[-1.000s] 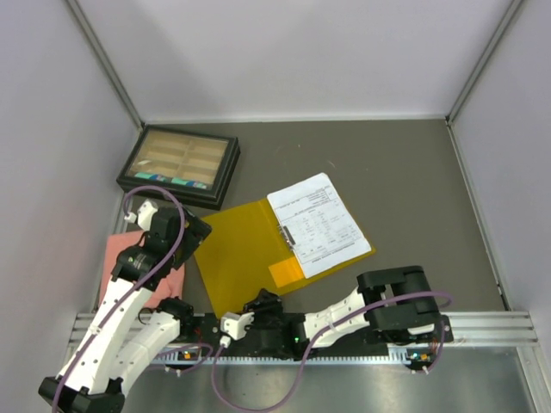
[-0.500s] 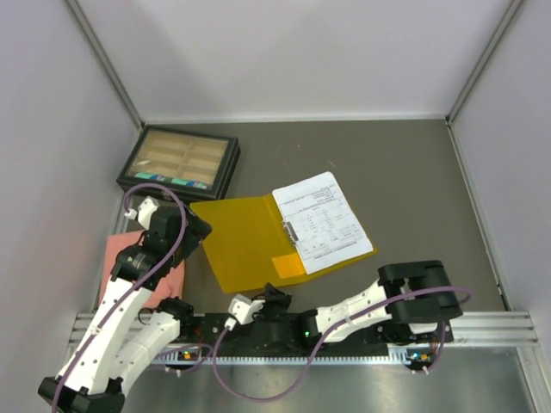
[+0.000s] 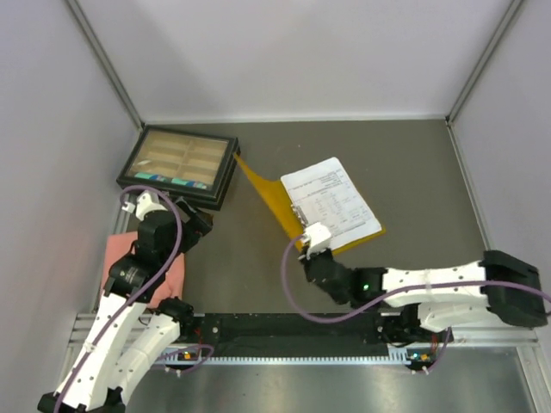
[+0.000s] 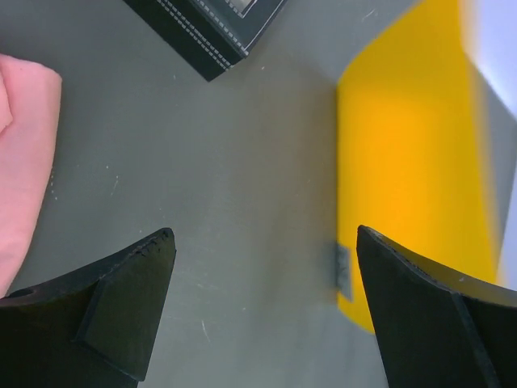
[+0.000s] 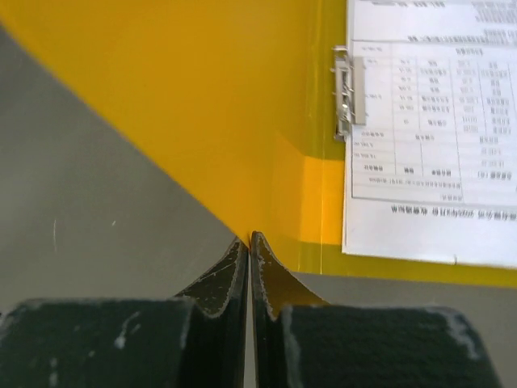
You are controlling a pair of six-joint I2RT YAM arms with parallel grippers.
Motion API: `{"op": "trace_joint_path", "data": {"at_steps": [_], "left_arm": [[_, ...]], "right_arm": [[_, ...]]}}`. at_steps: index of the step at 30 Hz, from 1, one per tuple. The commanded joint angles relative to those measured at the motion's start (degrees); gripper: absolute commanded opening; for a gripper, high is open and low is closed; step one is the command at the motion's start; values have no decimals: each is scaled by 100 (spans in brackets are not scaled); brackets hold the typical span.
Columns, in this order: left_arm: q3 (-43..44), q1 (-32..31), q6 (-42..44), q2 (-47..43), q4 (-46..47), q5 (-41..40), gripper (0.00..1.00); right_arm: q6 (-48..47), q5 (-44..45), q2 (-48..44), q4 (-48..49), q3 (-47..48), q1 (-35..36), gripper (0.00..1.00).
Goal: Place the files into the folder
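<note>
My right arm stretched low across table (image 3: 413, 172); claw (image 5: 250, 246) clamped on folder (image 5: 186, 97) cover corner. Files (image 5: 432, 121) lie inside beside clip (image 5: 346, 93), print unreadable. Left claw (image 4: 266, 307) spread, hovering

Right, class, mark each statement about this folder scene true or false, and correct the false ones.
The right gripper is shut on a corner of the folder's cover. True.
The left gripper grips the pink cloth. False: it is open and holds nothing; the cloth lies off to one side.
The files lie on the folder beside its metal clip. True.
The black box rests on the files. False: it stands apart from them, at the far left.
</note>
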Motion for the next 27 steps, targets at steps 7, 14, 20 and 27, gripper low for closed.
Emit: {"op": "trace_joint_path", "data": {"at_steps": [7,14,20,27], "left_arm": [[-89,15,110,537,560,424,96],[-256,24,66,677,911,670,96],[-326,15,101,932,1017,995,96],[-300,15,101,1091,1193,1277,95]], "right_arm": [[2277,-3439,-1869,394,-1359,-3261,0],[2963,-5596,-1863,957,-1853,-6381,0],[3182,-6371,-284,1774,-1423,-7793,0],[3684,-6293,1124,2707,-424,-8769,0]]}}
